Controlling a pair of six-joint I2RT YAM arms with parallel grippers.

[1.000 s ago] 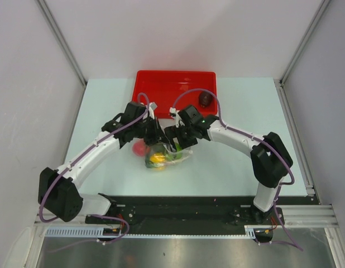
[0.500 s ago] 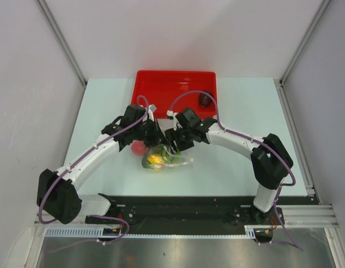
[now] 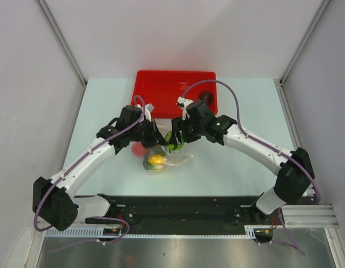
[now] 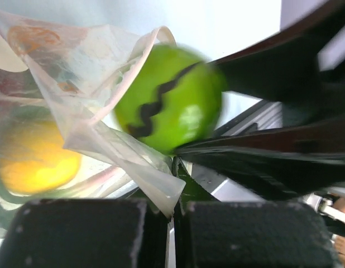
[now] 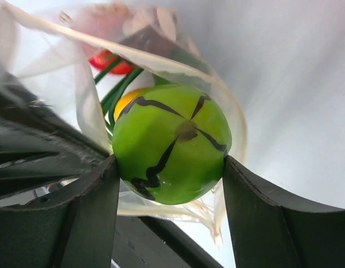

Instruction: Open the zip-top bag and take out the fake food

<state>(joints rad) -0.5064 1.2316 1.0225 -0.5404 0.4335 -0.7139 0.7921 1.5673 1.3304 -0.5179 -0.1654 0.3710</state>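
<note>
Zip-top bag (image 3: 173, 159) sits on the table (image 3: 105, 100) just in front of the red tray (image 3: 156, 84), between both wrists. Left gripper (image 4: 173, 223) is clamped tight on the bag's edge, pinching the plastic. Right gripper (image 5: 170, 167) has the bright green ball (image 5: 172, 139) squeezed between its fingers, right at the bag's mouth. Yellow ball (image 4: 38, 162) lies inside the bag; dark maroon one (image 3: 205, 98) rests in the tray.

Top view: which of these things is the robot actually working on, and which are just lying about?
Job: zip-top bag, pinched by left gripper; green ball, held by right gripper; yellow ball; red ball; maroon one.
Just there: red tray, table.
</note>
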